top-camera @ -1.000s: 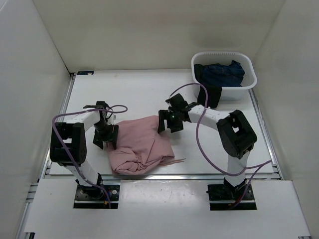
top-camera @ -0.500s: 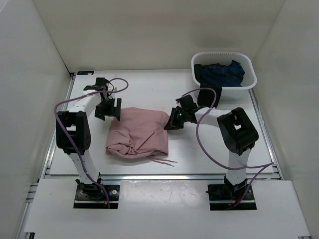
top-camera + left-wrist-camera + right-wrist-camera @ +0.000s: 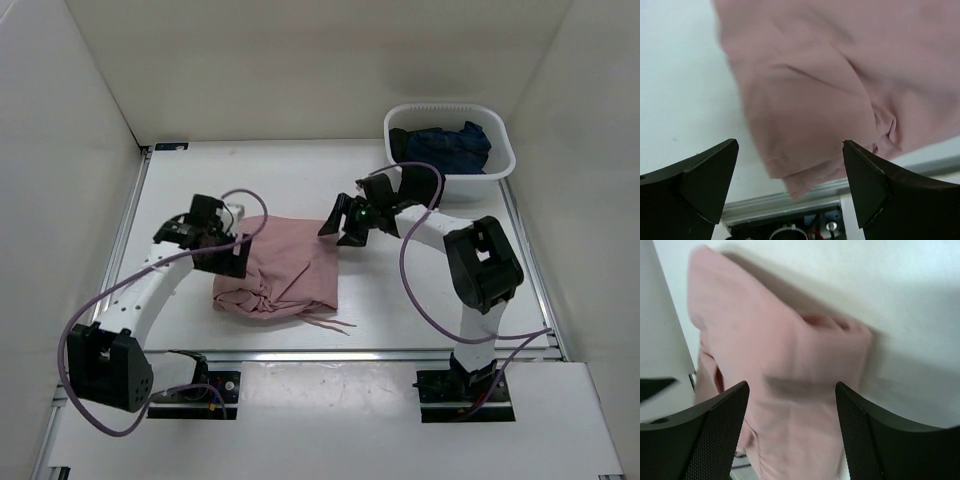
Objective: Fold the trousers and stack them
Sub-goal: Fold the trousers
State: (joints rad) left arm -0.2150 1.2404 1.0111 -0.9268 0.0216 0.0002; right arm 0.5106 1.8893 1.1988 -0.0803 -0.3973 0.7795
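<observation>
The dusty-pink trousers (image 3: 285,265) lie folded into a rough square in the middle of the table, with a bunched knot at the front left and thin drawstrings (image 3: 328,322) trailing toward the near edge. My left gripper (image 3: 228,255) hovers at the bundle's left edge, open and empty; its wrist view looks down on the pink fabric (image 3: 830,90). My right gripper (image 3: 340,226) is open above the bundle's far right corner, with the pink fabric (image 3: 790,390) below its fingers and nothing held.
A white basket (image 3: 497,170) stands at the back right with a dark navy garment (image 3: 445,147) in it. A black cloth piece (image 3: 420,190) hangs over its front. White walls enclose the table on three sides.
The trousers were shifted toward the back and flattened, then released. My left elbow swung out to the far left while the gripper stayed near the bundle's left edge. My right gripper shut, then opened.
</observation>
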